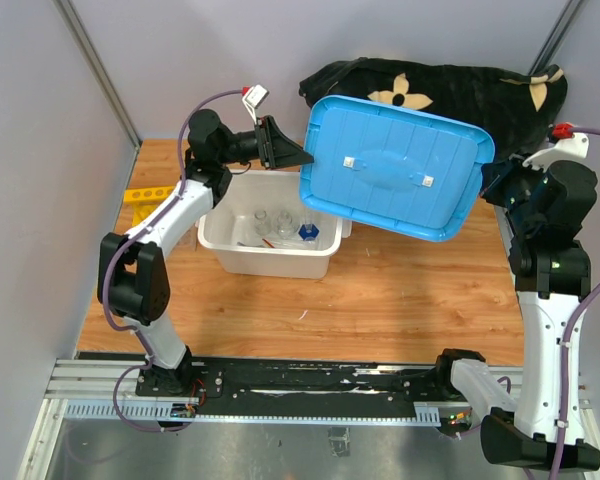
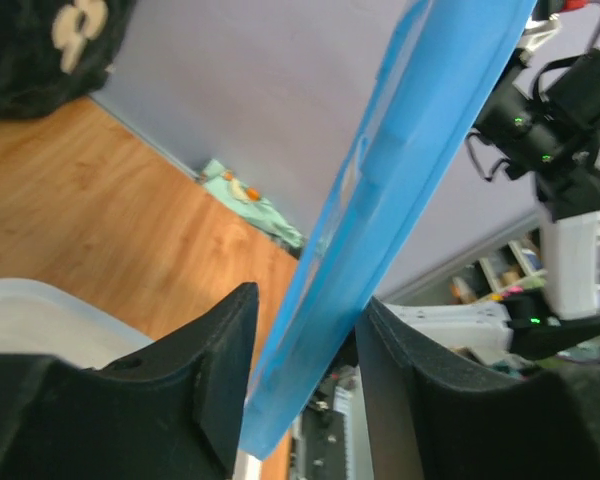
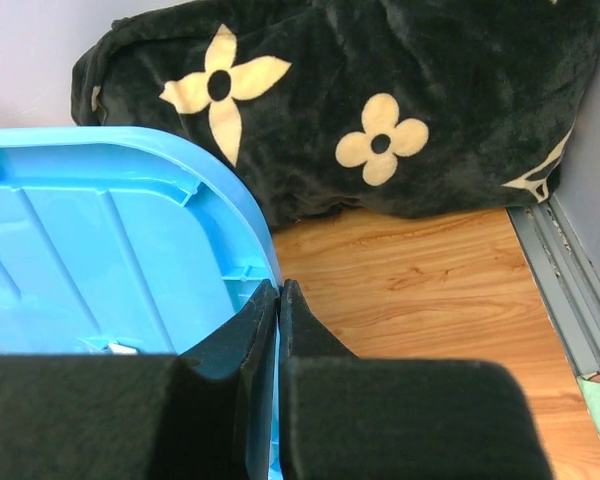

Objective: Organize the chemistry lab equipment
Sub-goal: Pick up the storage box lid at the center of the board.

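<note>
Count, top view: one white tub (image 1: 270, 262) stands on the desk (image 1: 400, 290) with no cover on it. One blue lid (image 1: 390, 165) hangs tilted in the air, above and to the right of the tub.

Inside the tub: two small clear glass flasks (image 1: 263, 222) stand upright side by side. One clear measuring cylinder with a blue foot (image 1: 307, 232) sits just right of them.

One yellow tube rack (image 1: 145, 193) lies on the desk at the left wall, apart from the tub. Its holes are too small to count.

One black cloth (image 1: 450, 90) lies at the back, showing two cream flowers (image 1: 398, 92). The lid carries two small white patches (image 1: 350, 160).

Right fingers (image 3: 265, 330): pressed together on the lid's rim.

Left fingers (image 2: 238, 340): apart, one on either side of the lid's opposite edge. I cannot tell whether they press it.
</note>
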Controlling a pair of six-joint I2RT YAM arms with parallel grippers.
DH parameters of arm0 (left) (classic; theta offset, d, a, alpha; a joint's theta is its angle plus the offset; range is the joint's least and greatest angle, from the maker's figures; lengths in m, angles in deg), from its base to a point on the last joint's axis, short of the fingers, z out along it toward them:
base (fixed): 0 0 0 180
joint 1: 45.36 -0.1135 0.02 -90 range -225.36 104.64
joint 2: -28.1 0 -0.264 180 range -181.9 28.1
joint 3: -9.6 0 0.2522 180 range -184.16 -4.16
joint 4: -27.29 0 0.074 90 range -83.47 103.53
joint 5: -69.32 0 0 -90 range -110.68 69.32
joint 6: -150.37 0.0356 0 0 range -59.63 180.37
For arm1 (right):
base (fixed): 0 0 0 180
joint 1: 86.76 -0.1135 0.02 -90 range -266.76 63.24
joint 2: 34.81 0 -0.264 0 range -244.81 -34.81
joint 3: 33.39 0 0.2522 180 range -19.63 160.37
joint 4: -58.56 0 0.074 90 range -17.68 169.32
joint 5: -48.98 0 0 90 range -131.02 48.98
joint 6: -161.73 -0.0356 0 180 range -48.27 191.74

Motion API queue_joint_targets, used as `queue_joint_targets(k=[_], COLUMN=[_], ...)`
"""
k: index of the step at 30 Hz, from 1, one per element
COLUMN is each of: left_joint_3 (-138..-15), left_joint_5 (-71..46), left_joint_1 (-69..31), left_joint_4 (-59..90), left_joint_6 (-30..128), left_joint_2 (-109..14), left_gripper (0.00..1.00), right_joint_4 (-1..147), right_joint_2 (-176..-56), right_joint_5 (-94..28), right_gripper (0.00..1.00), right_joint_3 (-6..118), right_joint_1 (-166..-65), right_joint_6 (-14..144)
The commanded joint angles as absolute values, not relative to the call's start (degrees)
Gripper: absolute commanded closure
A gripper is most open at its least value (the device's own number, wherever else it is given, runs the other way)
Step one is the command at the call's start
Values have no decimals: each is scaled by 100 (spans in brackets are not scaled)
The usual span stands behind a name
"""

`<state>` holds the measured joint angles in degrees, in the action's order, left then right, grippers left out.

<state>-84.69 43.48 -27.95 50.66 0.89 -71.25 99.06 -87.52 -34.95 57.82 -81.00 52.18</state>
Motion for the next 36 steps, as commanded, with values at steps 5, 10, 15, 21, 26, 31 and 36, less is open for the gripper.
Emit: queue_joint_targets(k=[5,10,15,21,26,31,36], left_joint_3=[-9257,-8953,-9025,-9076,-9139,-9633,-10045], left_joint_5=[3650,3731,3737,3735,3607,3115,2727], left_joint_1=[-2680,-2678,-2660,-2633,-2637,-2633,-2634], left_joint_4=[2248,2934,2948,2944,2872,1710,849], left_joint_6=[2387,1792,1731,1726,1882,2955,3644], left_joint_2=[-6837,-6789,-6815,-6794,-6724,-6693,-6641], left_gripper=[42,35,56,62,87,97,100], right_joint_4=[9450,9429,9435,9403,9369,9304,9262], right_joint_2=[-8736,-8741,-8737,-8741,-8772,-8813,-8867], right_joint_5=[-3349,-3348,-3316,-3292,-3250,-3242,-3206], right_gripper=[99,99,99,99,99,99,99], right_joint_3=[5810,5803,5773,5742,5700,5662,5614], right_joint_1=[-8118,-8131,-8140,-8150,-8149,-8157,-8158], right_joint_6=[5028,5043,5045,5031,5003,4992,4974])
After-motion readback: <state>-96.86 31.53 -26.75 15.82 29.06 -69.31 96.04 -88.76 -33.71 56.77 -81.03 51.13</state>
